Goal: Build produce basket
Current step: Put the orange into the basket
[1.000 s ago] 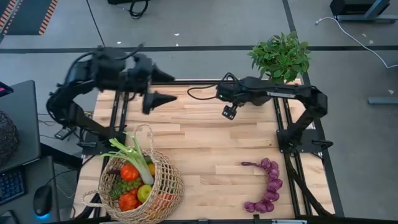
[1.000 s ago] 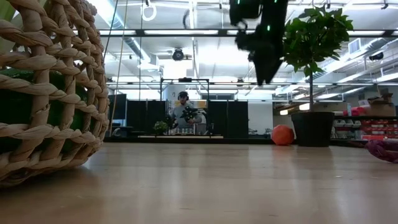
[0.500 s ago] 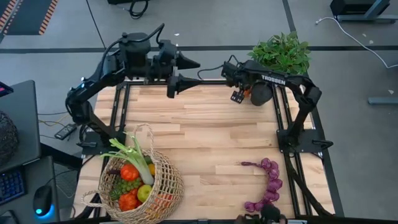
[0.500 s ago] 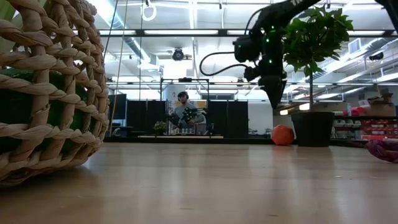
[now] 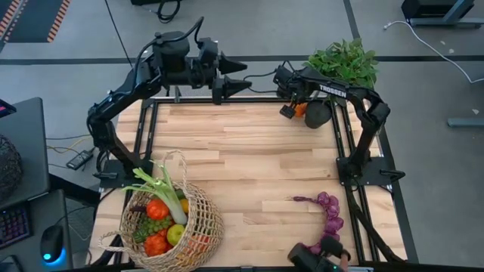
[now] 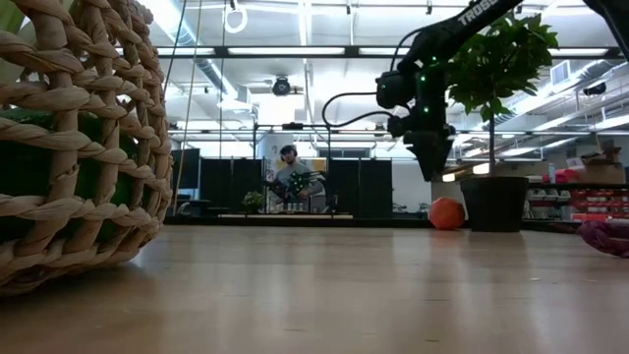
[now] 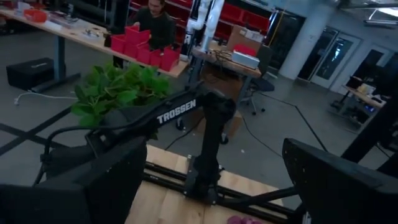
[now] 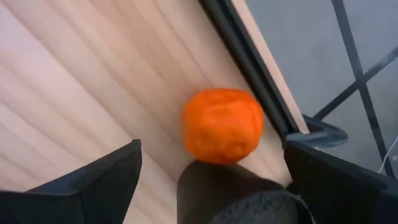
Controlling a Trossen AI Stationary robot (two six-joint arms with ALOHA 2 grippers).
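Note:
The tan wicker basket (image 5: 171,221) stands at the table's near left corner and holds a leek (image 5: 162,192), tomatoes, green grapes and other produce; its wall fills the left of the low view (image 6: 69,147). A string of purple onions lies at the near right. An orange (image 5: 302,109) rests on the table's far right edge, beside the plant's black pot (image 5: 318,115). My right gripper (image 5: 290,106) is open, hanging over the orange (image 8: 222,124), fingers on either side without touching. My left gripper (image 5: 240,76) is open and empty, raised over the far edge.
A leafy plant (image 5: 342,66) rises from the pot behind the orange, close to my right arm. A dark object (image 5: 318,257) shows at the near edge by the onions. A dark woven round object (image 5: 7,166) sits off the table to the left. Bare wood lies mid-table.
My right gripper has moved toward the table's far edge and down toward the orange. My left gripper has swung toward the far edge and to the right, ending raised over that edge. A dark object has come into view at the near edge.

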